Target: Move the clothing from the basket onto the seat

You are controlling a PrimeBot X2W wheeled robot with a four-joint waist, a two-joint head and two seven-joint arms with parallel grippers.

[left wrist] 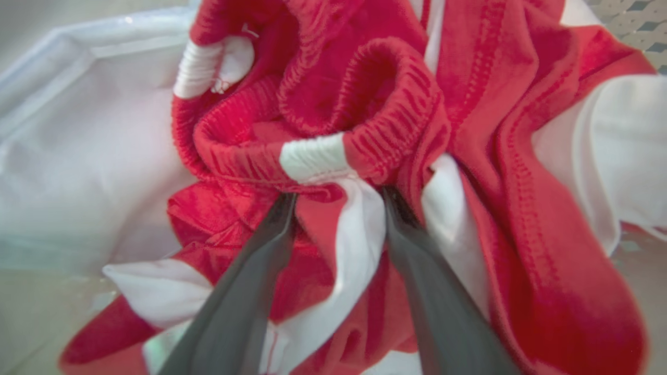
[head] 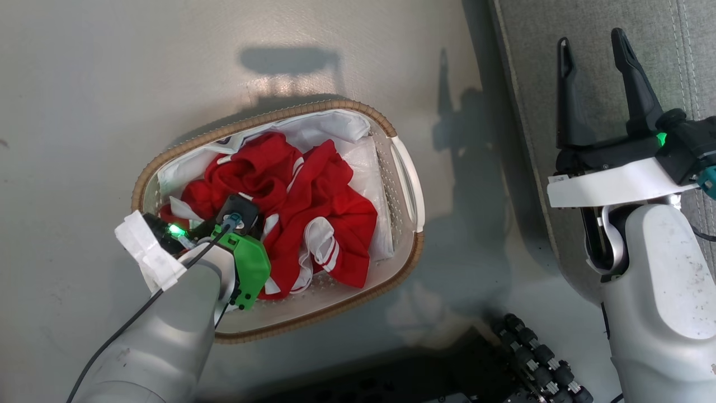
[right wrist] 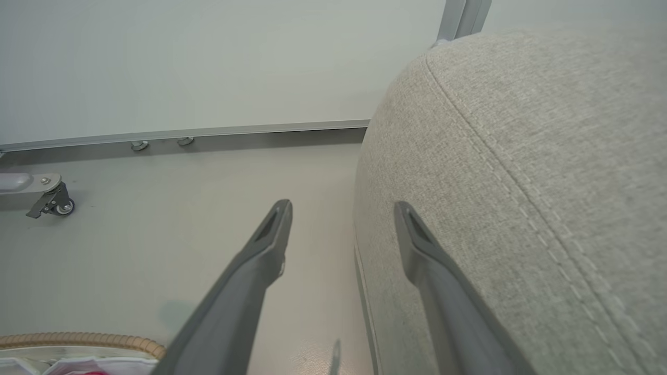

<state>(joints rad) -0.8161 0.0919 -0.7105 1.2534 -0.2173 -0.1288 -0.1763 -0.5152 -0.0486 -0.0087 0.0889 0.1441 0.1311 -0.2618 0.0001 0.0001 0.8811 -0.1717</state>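
Observation:
The basket stands on the pale floor, its white liner holding the crumpled red clothing. My left arm's wrist reaches down into the basket's near left part and hides the fingers there. In the left wrist view my left gripper is open, its tips pushed into the red clothing, with a red and white fold between the fingers. My right gripper hangs open and holds nothing over the left edge of the grey seat. The right wrist view shows that gripper beside the seat, and the basket rim low down.
My black base with its roller wheels lies near the bottom edge, between basket and seat. A caster wheel and a metal wall rail stand beyond the seat. A strip of grey floor separates the basket from the seat.

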